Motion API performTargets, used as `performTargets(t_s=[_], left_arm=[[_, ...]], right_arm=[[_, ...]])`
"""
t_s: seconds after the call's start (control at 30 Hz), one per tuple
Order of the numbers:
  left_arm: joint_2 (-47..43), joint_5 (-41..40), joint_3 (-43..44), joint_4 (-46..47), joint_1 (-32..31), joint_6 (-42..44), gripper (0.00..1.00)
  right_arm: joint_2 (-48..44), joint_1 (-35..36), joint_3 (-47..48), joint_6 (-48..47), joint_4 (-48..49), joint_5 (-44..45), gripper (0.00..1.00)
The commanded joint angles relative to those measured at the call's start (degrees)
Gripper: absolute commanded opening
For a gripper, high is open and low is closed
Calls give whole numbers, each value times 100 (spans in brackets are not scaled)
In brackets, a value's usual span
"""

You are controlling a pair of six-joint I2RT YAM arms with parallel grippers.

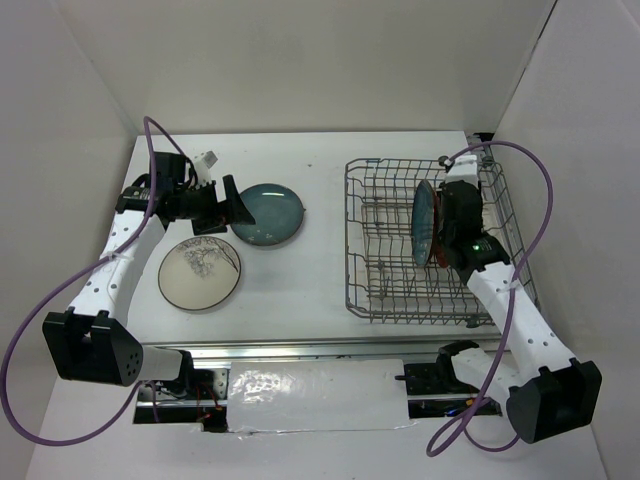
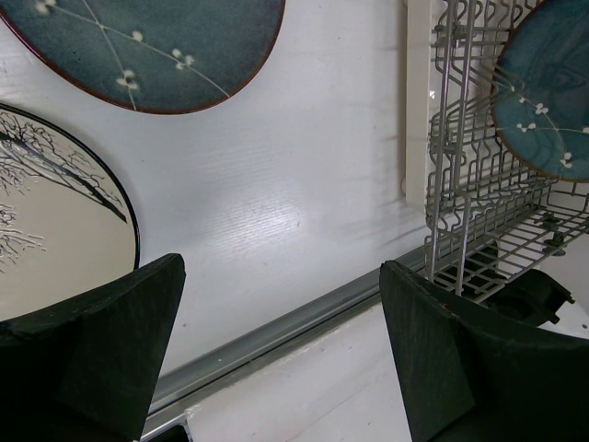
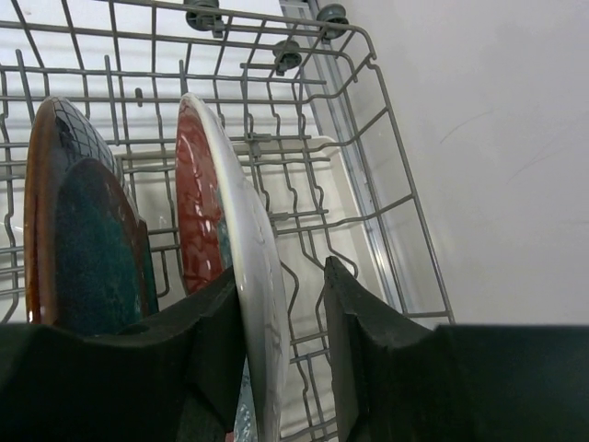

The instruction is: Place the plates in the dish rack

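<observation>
One teal-blue plate and the cream branch plate lie flat on the table's left half. My left gripper hovers beside them, open and empty; the left wrist view shows its gap over bare table, with the teal plate and cream plate nearby. The grey wire dish rack holds the second teal plate upright. My right gripper straddles the red patterned plate, which stands in the rack beside the teal plate. One pad touches its red face; the other is apart from its white back.
The rack fills the table's right side, close to the right wall. A metal rail runs along the table's front edge. Purple cables loop off both arms. White walls enclose the table at the back and on both sides.
</observation>
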Motion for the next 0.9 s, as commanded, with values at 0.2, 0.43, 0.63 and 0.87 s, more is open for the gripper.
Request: performTargets(t_s=[0.2,0.43,0.63,0.87], left_arm=[[-178,9,-26,32,-25,100,99],[-160,18,-17,24,-25,92,99],[-187,35,-26,24,-17,92,99],[-195,44,1,6,-17,83,99]], right_arm=[[-113,-54,389,147,371,370,54],[-122,-80,476,191,239,387,58],[-139,-80,608,349,107,282,59],[-315,-71,722,394,151,45,65]])
